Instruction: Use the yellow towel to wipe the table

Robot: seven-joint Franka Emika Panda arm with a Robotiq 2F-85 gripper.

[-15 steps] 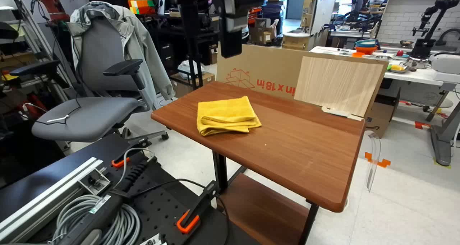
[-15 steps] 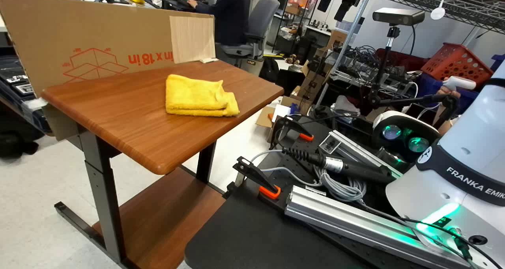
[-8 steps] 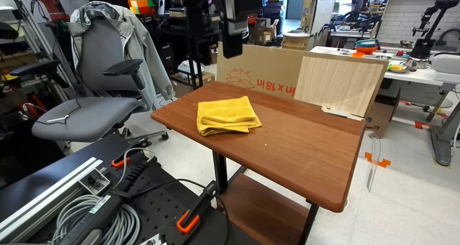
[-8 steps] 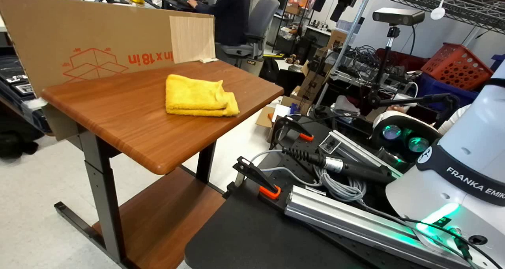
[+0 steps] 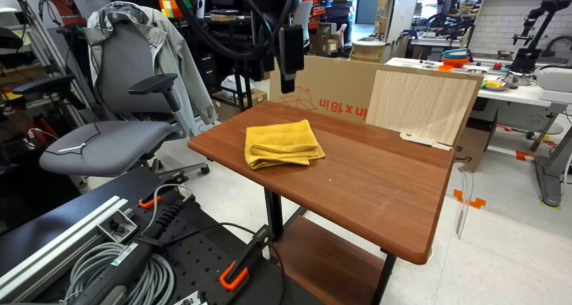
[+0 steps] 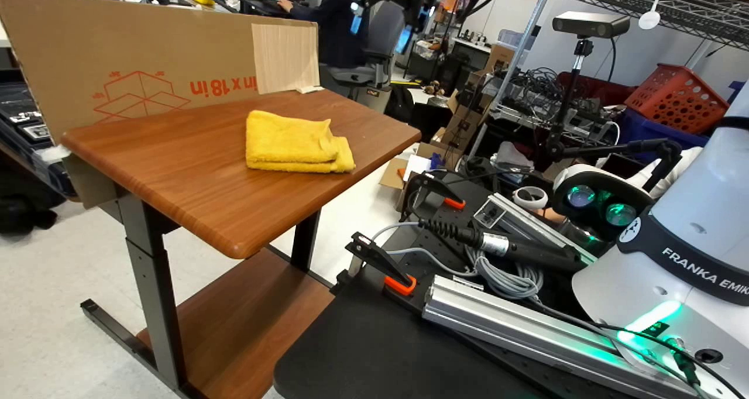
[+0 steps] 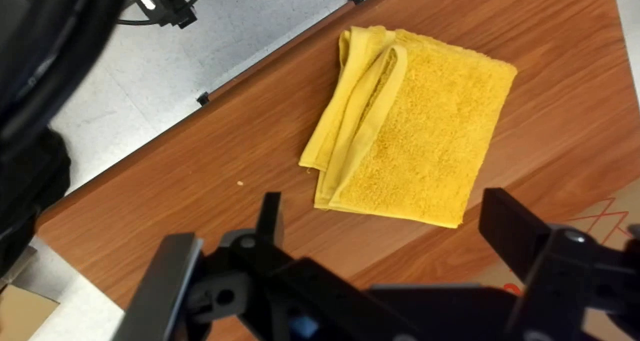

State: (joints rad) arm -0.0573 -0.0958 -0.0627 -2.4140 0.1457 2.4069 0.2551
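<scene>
- On the table [image 5: 371, 184], the towel [image 5: 283, 139] lies folded.
- Above the table, the claw [image 7: 382, 212] hangs spread wide.
- Along the table's edge, cardboard [image 5: 335, 81] stands.
- Near the table stands a chair [image 5: 120, 148].

In an exterior view we look down over a black bench [image 5: 201, 251], close below us, onto the desk [image 5: 357, 184] with its right corner nearest, a cardboard panel [image 5: 330, 79] standing behind. In an exterior view we face the same panel with the desk's left corner nearest, the robot's white base [image 6: 638, 288] close on the right. Both exterior views share desk, panel and bench. In the wrist view, nearest of all, we look steeply down past the hand [image 7: 382, 203] onto the desk and the yellow towel [image 7: 425, 136], which all three views share.
</scene>
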